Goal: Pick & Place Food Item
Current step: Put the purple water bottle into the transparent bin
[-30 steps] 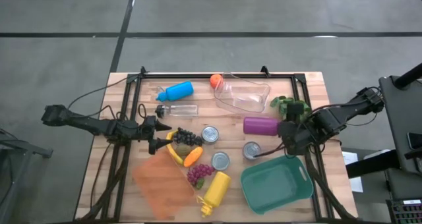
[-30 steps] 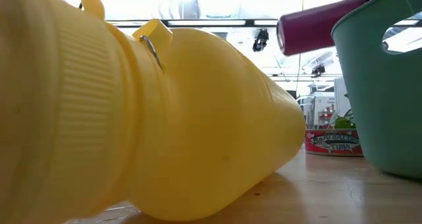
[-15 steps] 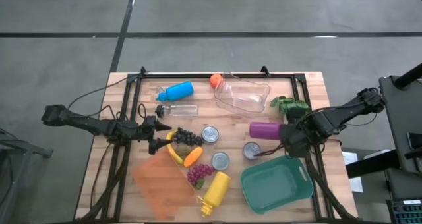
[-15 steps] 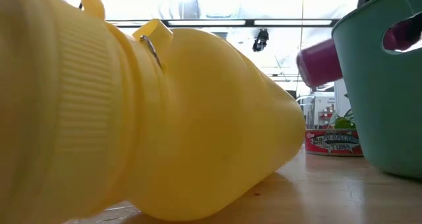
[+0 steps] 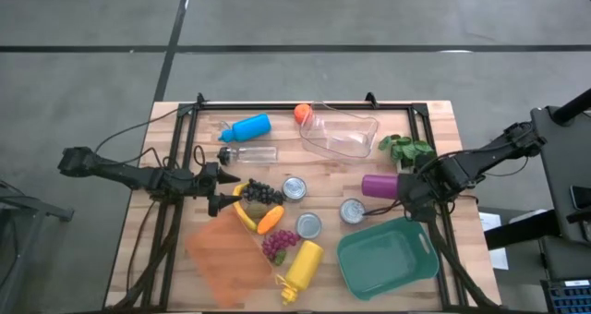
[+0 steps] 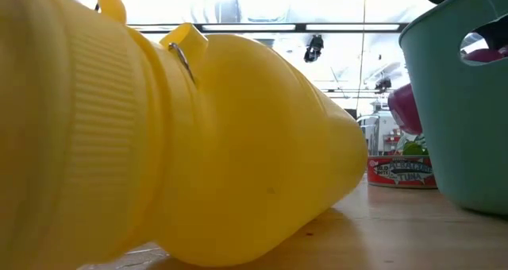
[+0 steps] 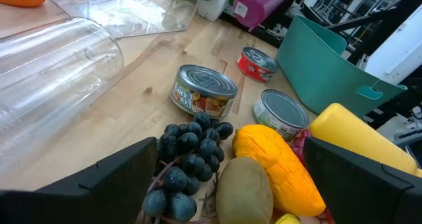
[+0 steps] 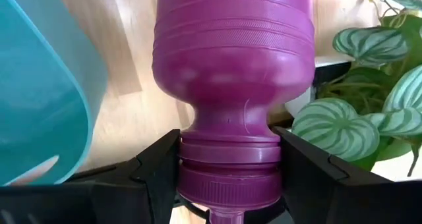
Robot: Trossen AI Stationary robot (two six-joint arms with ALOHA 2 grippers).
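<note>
Right tool (image 5: 404,190): pinching purple bottle (image 5: 379,185) by its neck | bottle just beyond teal bin (image 5: 386,255)

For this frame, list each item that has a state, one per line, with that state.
Purple plastic bottle: lifted, held by its neck.
Right gripper: shut on the bottle.
Left gripper: open, empty, by the dark grapes.
Teal plastic bin: upright.
Yellow plastic bottle: lying on its side.
Clear plastic bottle: lying down.

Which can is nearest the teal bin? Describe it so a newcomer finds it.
Start at the teal bin near the table's right front. Just off its upper-left corner stands a can. Unlike the other two cans, it has a red label.
</note>
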